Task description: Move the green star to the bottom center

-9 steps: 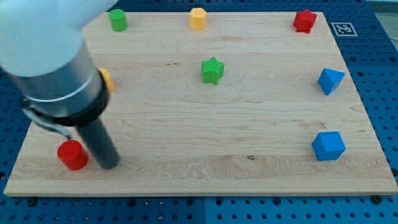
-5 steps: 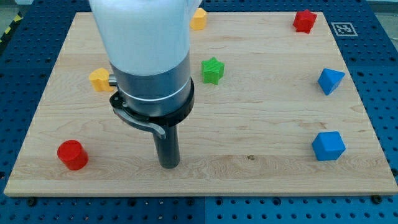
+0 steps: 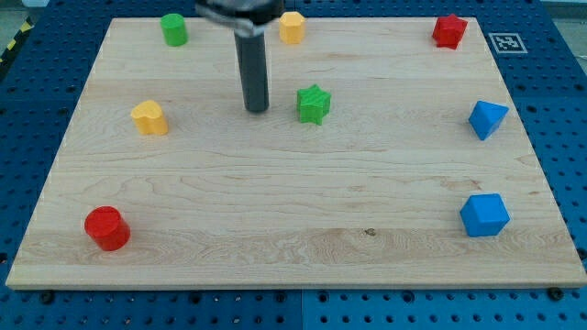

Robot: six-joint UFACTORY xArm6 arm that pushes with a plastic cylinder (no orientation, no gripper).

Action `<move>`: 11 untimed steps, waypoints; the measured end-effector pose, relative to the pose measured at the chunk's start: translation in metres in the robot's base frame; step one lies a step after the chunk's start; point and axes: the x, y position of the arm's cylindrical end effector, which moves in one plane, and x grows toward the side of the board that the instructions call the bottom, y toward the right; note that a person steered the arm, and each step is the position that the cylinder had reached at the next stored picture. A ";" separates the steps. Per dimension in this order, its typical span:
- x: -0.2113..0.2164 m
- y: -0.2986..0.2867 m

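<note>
1. Green star (image 3: 314, 104): upper centre of the worktop (image 3: 275, 220).
2. Rod tip (image 3: 257, 109): near the star's left, apart.
3. Pincer: the arm carries none.

board (image 3: 303, 202): pale wood, visible grain running across, smooth matt finish, one small dark knot near the bottom edge
desk (image 3: 559, 110): blue perforated sheet, looks like painted metal, slight sheen
rod: dark, smooth, cylindrical, faint satin gloss down its length; my tip (image 3: 257, 110) looks equally dark and plain
green star (image 3: 314, 104): looks like plastic, matt, smooth faces
green cylinder (image 3: 174, 29): same matt plastic look
red cylinder (image 3: 107, 228): plastic look, matt, slightly lighter on top
red star (image 3: 449, 30): matt plastic look
yellow blocks (image 3: 149, 117): smooth, matt plastic look
blue blocks (image 3: 483, 214): smooth faceted plastic look, soft sheen
tag at the top right corner (image 3: 507, 42): white printed paper, flat, matt
</note>
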 end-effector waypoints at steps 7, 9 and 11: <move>0.043 0.115; 0.064 0.129; 0.072 0.099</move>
